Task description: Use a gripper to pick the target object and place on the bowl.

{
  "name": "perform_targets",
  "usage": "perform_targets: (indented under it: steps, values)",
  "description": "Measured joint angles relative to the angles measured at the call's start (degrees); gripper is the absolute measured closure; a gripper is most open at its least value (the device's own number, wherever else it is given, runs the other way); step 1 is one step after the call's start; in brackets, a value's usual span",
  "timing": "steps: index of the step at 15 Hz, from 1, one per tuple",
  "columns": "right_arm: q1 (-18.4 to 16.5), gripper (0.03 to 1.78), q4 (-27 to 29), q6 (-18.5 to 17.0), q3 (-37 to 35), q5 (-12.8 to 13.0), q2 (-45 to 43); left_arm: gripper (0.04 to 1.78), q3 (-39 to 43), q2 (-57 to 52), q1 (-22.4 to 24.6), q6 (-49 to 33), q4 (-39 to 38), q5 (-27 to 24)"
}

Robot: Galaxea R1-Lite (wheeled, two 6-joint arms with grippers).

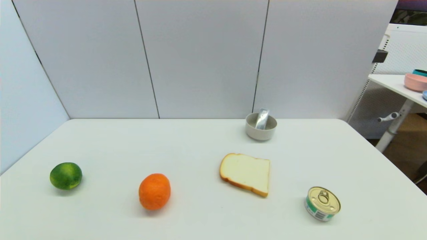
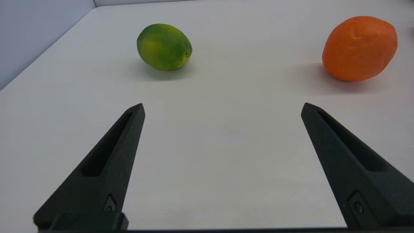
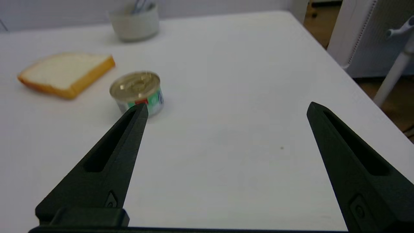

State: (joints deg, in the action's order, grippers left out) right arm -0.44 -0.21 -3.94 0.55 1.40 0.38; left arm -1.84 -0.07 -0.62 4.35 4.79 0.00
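Observation:
The small off-white bowl (image 1: 261,128) stands at the back of the table, right of the middle. The flat grey pack (image 1: 262,118) stands tilted inside it, its upper end sticking out above the rim. The bowl also shows far off in the right wrist view (image 3: 135,22) with the pack (image 3: 141,5) in it. My left gripper (image 2: 222,108) is open and empty, low over bare table near the front left. My right gripper (image 3: 227,108) is open and empty, low over bare table near the front right. Neither arm shows in the head view.
A green lime (image 1: 66,175), an orange (image 1: 154,191), a bread slice (image 1: 246,173) and a gold-topped tin can (image 1: 322,203) lie across the front of the white table (image 1: 186,143). A side table with a pink bowl (image 1: 415,82) stands at the right.

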Motion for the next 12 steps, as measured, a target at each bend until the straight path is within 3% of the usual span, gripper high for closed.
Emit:
perform_targets:
  steps: [2,7,12]
  values:
    - [0.0,0.12,-0.1,-1.1,-0.4,0.1,-0.4,0.11,0.0,0.0,0.0,0.0,0.0,0.0]
    - [0.0,0.11,-0.1,0.8,-0.5,-0.5,-0.5,0.11,0.0,0.0,0.0,0.0,0.0,0.0]
    - [0.0,0.11,0.0,0.4,-0.5,-0.1,-0.5,0.11,0.0,0.0,0.0,0.0,0.0,0.0]
